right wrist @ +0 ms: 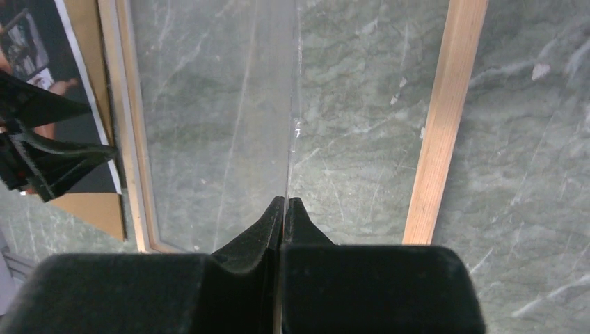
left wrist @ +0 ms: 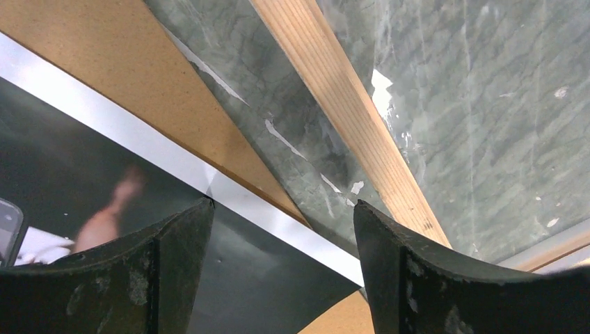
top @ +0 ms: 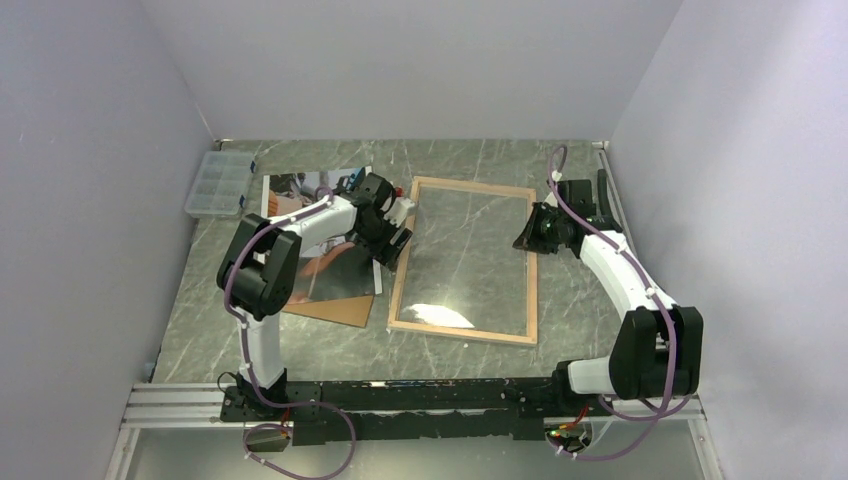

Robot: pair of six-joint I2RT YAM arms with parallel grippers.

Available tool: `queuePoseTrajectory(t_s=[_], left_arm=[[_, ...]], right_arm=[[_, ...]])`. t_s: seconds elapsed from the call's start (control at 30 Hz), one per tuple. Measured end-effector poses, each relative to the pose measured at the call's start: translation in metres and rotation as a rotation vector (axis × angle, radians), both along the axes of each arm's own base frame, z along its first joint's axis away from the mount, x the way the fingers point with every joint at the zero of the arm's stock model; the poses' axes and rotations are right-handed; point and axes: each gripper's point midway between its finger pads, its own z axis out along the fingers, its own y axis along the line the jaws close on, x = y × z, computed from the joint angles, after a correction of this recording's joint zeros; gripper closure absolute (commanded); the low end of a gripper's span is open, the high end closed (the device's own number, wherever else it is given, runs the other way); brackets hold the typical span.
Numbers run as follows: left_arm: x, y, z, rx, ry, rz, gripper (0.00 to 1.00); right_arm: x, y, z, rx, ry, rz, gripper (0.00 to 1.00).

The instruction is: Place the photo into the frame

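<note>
White arm links [top: 320, 215], black joints [top: 262, 275] (scuffed), purple cables [top: 553, 165]

Photo [top: 338, 272] partly hidden beneath left arm [top: 300, 222]

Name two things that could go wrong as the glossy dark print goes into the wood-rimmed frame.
The left gripper, open, straddles the edge of the glossy dark photo, lying on a brown fibreboard panel: closing might grab the panel, or crease the photo. The right gripper, shut, holds the edge of the clear pane up over the wood-rimmed frame and might block the photo.
</note>
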Motion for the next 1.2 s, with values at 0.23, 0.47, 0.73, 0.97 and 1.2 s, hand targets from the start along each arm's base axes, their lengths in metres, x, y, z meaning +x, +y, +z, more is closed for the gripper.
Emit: queuePoseTrajectory(t_s=[0.23,0.47,0.73,0.97,1.2], left_arm=[[0.001,-0.003,-0.001,0.007,-0.003,-0.012,0.21],[0.001,-0.004,-0.003,0.010,-0.003,-0.017,0.26],[0.005,-0.001,-0.009,0.028,-0.028,-0.029,0.34],[0.009,0.000,-0.010,0.023,-0.056,-0.026,0.47],[0.011,0.001,-0.010,0.009,-0.075,-0.018,0.55]], right_arm=[[0.012,0.006,0.013,0.017,-0.024,0.043,1.00],[0.010,0.010,0.013,0.046,-0.017,0.047,1.00],[0.005,0.018,0.013,0.158,-0.004,0.003,1.00],[0.009,0.038,0.052,0.329,-0.084,0.009,1.00],[0.007,0.053,0.066,0.472,-0.094,-0.005,1.00]])
